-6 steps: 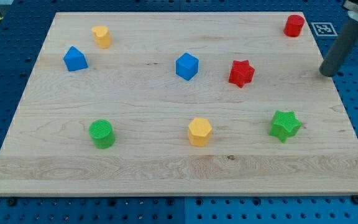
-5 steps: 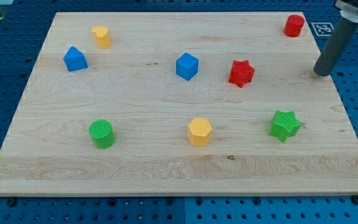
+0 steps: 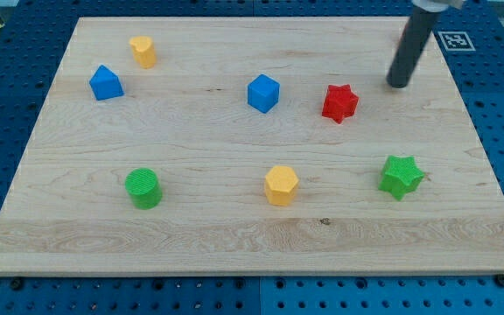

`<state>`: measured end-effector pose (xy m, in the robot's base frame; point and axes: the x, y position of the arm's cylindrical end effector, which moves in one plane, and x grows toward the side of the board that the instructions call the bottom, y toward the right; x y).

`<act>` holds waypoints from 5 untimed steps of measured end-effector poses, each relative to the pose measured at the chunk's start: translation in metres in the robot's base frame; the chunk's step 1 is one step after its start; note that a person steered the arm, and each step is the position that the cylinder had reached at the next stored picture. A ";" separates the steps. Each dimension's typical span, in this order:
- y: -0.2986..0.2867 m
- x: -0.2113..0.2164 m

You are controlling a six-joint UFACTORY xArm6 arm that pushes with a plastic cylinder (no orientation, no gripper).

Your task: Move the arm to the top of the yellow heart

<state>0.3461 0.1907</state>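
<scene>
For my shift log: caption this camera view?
My tip sits right of the red star, far from the yellow heart at top left.

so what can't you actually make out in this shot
- Red block at the view's top right: almost wholly hidden behind the rod; only a red sliver shows, so its shape is unreadable.
- Rod: the arm above it is cut off by the view's top edge; only the rod and its mount show.
- Yellow block at the view's top left: too small to confirm a heart shape.
</scene>
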 end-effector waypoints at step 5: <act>-0.359 -0.154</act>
